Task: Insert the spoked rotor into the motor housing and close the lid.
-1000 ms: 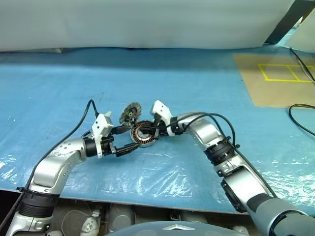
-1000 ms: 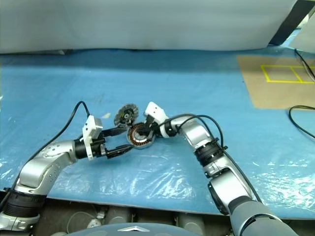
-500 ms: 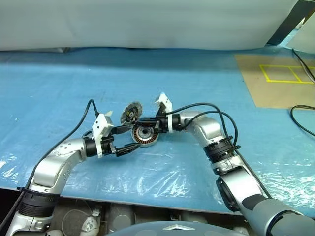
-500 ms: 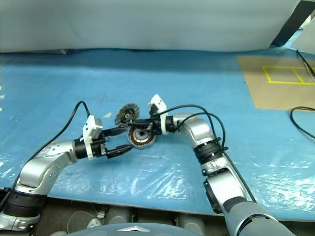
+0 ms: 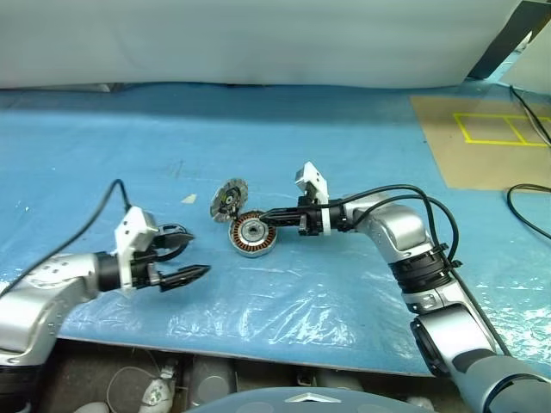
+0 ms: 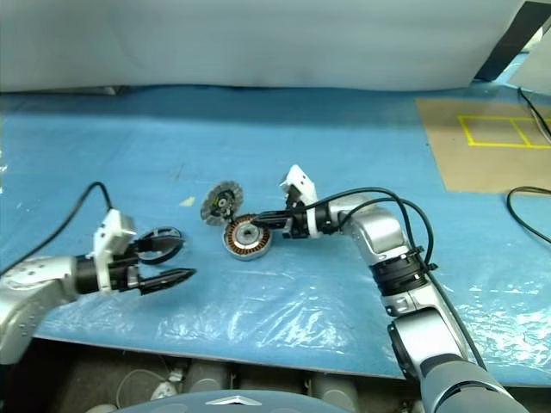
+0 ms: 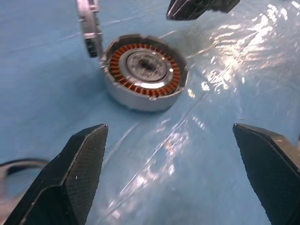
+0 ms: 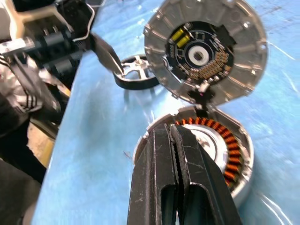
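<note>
On a blue plastic-covered table (image 5: 344, 138), the left gripper (image 5: 183, 258) hangs with its fingers spread wide, holding nothing, the spoked rotor (image 6: 161, 241) lying by its upper finger. Well to its right sits the motor housing (image 5: 252, 235), copper windings exposed, its lid (image 5: 228, 200) standing open on edge at the far-left rim. The right gripper (image 5: 265, 215), fingers pressed together and empty, points left just above the housing's rim.
</note>
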{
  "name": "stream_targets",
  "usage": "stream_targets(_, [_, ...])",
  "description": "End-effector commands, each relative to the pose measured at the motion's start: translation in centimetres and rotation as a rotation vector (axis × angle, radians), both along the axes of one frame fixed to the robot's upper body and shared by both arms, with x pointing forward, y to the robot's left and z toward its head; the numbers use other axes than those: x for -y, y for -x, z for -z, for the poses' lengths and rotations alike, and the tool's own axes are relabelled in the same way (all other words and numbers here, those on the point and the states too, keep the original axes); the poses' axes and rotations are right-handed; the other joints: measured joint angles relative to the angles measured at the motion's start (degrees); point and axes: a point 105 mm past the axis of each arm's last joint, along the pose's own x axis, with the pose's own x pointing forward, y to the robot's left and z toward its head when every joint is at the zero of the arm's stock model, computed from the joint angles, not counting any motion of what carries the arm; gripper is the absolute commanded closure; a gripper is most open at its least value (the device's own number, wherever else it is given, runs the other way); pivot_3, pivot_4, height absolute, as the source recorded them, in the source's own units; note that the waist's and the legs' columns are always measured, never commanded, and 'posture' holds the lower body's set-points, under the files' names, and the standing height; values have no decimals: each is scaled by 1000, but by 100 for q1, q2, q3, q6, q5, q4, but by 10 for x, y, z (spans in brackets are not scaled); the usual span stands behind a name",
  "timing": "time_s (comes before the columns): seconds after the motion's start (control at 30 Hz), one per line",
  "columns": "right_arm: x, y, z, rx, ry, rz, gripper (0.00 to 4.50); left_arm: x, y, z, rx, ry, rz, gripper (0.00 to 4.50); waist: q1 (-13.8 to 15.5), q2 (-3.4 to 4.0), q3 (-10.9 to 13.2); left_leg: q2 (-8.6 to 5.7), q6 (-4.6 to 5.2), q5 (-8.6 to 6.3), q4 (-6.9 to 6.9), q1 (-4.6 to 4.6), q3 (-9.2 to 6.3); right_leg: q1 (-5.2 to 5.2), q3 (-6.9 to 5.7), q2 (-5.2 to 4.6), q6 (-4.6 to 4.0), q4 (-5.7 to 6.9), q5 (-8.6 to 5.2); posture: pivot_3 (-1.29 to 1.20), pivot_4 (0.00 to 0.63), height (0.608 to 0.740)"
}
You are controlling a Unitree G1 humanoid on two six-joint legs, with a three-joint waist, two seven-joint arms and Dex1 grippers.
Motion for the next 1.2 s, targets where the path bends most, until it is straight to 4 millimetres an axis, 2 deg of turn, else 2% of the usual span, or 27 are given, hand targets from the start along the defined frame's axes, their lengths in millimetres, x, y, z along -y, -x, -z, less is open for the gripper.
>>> stream_targets(0.03, [10,1,-4,47,4,39,4482,-34,-14,-20,94,-164,-37,0,21,1,1,-1,0,0,0,1,0,2,0,-1,0,-4,0,0,150,740])
stream_targets(0.13, [14,5,0,55,19,49,4482,-50,-29,-27,135,-261,-39,0,52,2,1,0,1,0,-1,8,0,14,1,-3,3,-15,-2,0,150,740])
stream_targets(0.27, [18,7,4,58,35,75,4482,-61,-43,-22,145,-377,28,0,34,0,1,-1,1,1,-1,9,1,15,6,-5,6,-21,1,0,150,740])
stream_targets(0.4, [22,9,6,103,75,82,4482,-55,-50,-14,106,-385,116,0,20,0,1,-4,0,1,0,9,1,9,5,-4,4,-2,2,0,150,740])
stream_targets(0.5, [26,18,-4,153,77,41,4482,-50,-52,-8,69,-391,175,0,36,-1,1,-5,-1,1,-1,5,0,9,3,-4,4,-3,2,0,150,740])
stream_targets(0.63, [29,35,-23,203,53,-90,4482,-43,-56,-1,44,-402,255,0,46,-1,1,-6,-1,0,0,5,-2,11,2,-5,4,-1,2,0,150,740])
stream_targets(0.83, [24,51,-29,232,36,-222,4482,-38,-65,11,49,-445,308,0,43,-3,1,-4,0,1,8,8,-2,15,1,-6,4,5,2,0,150,740])
stream_targets(1.1, [20,53,-31,272,20,-267,4482,-41,-68,10,60,-480,316,0,45,-3,1,-4,0,1,9,5,-3,14,-1,-5,3,7,2,0,150,740])
stream_targets(1.2, [19,52,-29,268,20,-257,4482,-41,-73,-2,73,-430,296,0,49,-3,1,-3,0,1,10,5,-3,14,-1,-5,3,8,2,0,150,740])
